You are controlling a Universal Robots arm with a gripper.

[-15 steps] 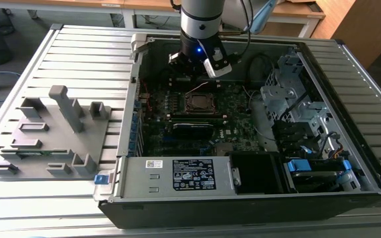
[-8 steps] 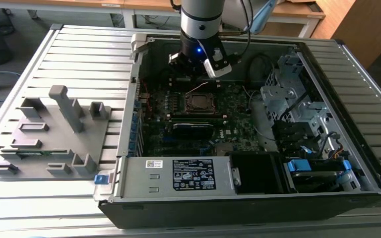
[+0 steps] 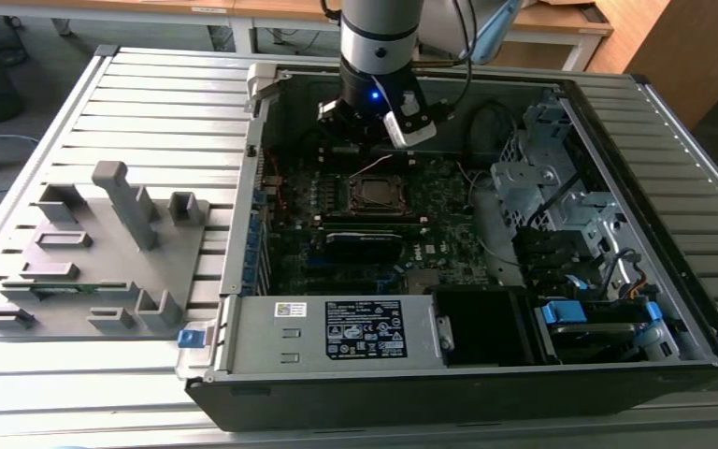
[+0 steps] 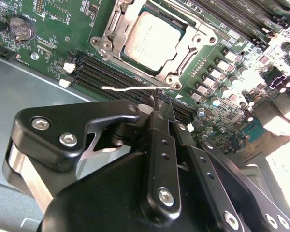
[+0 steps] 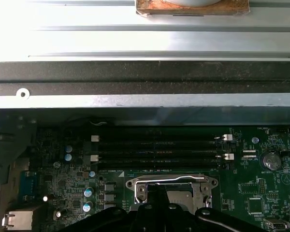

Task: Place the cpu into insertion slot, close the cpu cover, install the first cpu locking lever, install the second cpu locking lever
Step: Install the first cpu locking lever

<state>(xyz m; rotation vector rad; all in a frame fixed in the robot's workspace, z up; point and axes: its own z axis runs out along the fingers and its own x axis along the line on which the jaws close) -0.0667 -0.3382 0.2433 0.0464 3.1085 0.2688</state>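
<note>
The cpu (image 4: 152, 41) lies flat in the insertion slot (image 3: 378, 194), its grey metal top showing. The cpu cover (image 4: 111, 36) is folded down around it as a silver frame; its edge is also seen in the first wrist view (image 5: 171, 180). A thin silver locking lever (image 4: 128, 88) stands loose beside the slot, its hooked end free. My gripper (image 4: 160, 102) is shut, its tips right at that lever near the slot's corner, and I cannot tell whether they touch it. In the exterior view my gripper (image 3: 366, 142) hangs just behind the slot.
Long black memory slots (image 5: 157, 150) run beside the socket. A black module with a white label (image 3: 366, 245) lies nearer the front, with the power supply (image 3: 334, 332) and drive cages (image 3: 559, 215) around it. A grey fixture (image 3: 97, 253) sits at the exterior view's left.
</note>
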